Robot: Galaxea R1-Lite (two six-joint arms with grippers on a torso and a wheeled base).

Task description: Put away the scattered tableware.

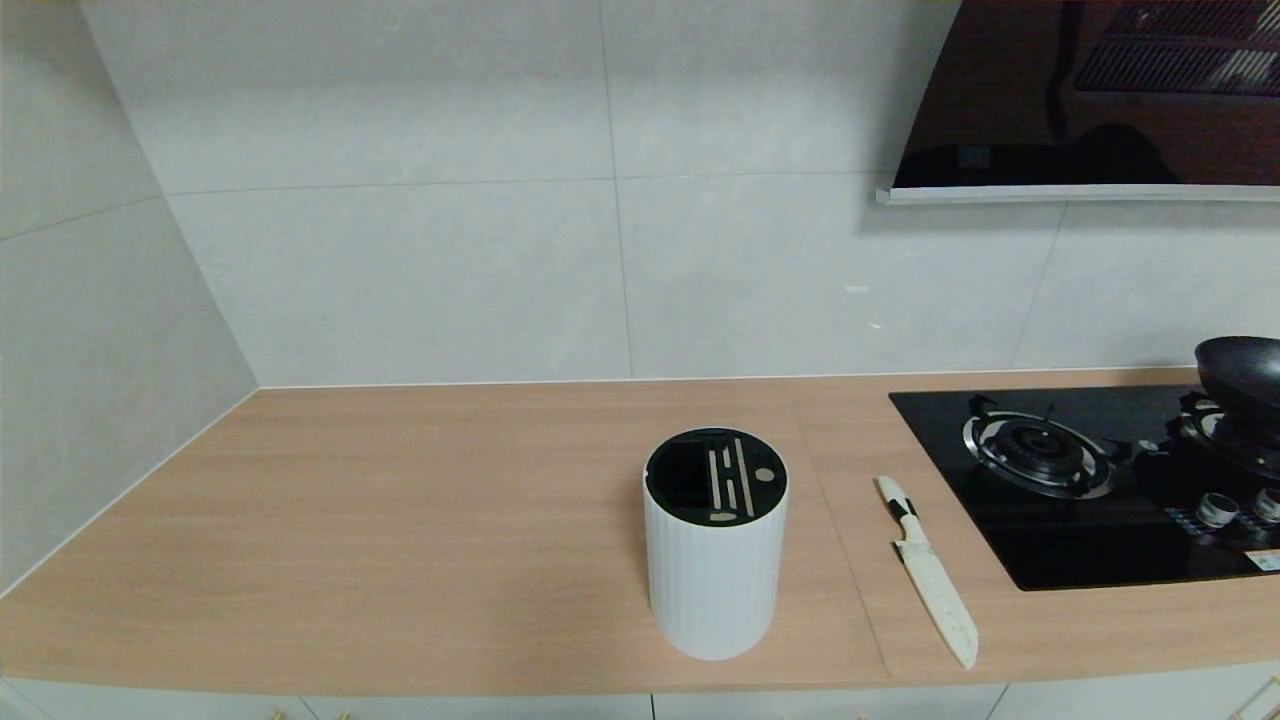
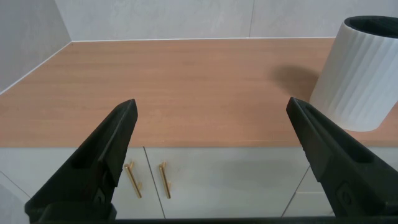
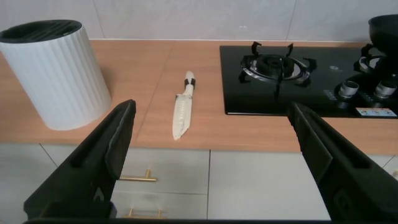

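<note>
The left jaws stand wide apart with nothing between them, held off the front edge of the desk. The right jaws are spread just as far, also empty, and face the knife from in front of the desk. The knife lies flat on the desk between the white block and the black hob, touching neither and nearer the right jaws. Its long axis runs roughly from the wall to the front edge. The handle, with its dark band, points to the wall, and the blade tip points at the robot, angled a little to its right. I judge the knife light and stiff. The pale blade looks smooth and thin and lies close against the wood, so it would be slippery and hard to get under. If it is ceramic, it could chip when knocked. The handle is thicker and looks the safer place to hold, taken across its width near the band. The block stands upright with narrow slots in its dark top, so the blade would likely need to go in tip down.
</note>
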